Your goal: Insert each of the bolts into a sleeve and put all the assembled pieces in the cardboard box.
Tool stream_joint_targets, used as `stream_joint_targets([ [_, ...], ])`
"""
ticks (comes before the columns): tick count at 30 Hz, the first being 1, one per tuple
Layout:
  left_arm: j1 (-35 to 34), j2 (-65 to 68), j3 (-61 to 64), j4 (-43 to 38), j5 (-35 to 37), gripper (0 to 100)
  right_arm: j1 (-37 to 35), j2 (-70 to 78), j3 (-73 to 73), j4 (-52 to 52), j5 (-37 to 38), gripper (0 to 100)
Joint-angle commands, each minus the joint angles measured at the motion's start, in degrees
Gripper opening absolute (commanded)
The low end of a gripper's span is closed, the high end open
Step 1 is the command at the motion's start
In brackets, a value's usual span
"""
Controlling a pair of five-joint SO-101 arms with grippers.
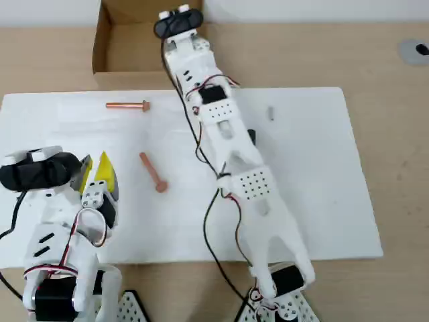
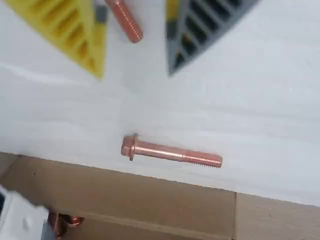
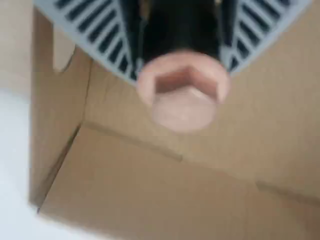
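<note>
Looks down from high above on the white sheet [image 1: 315, 201], with the cardboard box [image 1: 99, 47] at upper left of the frame. From the left wrist, faces close across the sheet toward the box, sharing two bolts [image 2: 170, 153] with the high view. From the right wrist, peers into the box from very near.
</note>
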Motion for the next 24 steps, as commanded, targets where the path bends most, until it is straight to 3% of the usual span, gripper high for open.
stream_joint_targets([
  [1, -0.44, 0.04, 0.09, -1.05, -0.26, 9, 0.66, 0.4, -8.48, 1.93, 1.23, 1.3],
  [4, -0.62, -0.04, 0.09, -1.23, 0.18, 9, 0.57, 1.19, -9.36, 6.07, 1.32, 5.3],
  [9, -0.7, -0.13, 0.35, -2.29, 0.26, 9, 0.13, 1.19, -9.45, 11.52, 1.23, 29.0],
  [12, -0.7, -0.13, 0.35, -2.29, 0.26, 9, -0.22, 1.19, -9.54, 12.57, 1.32, 37.6],
  [18, -1.67, 0.22, 0.18, -1.05, 0.88, 9, -1.1, 1.19, -16.84, 17.49, 1.23, 39.4],
  [24, -9.41, 5.76, -3.96, -0.97, 11.69, 17, -0.57, -6.46, -18.86, 30.51, 0.97, 39.4],
])
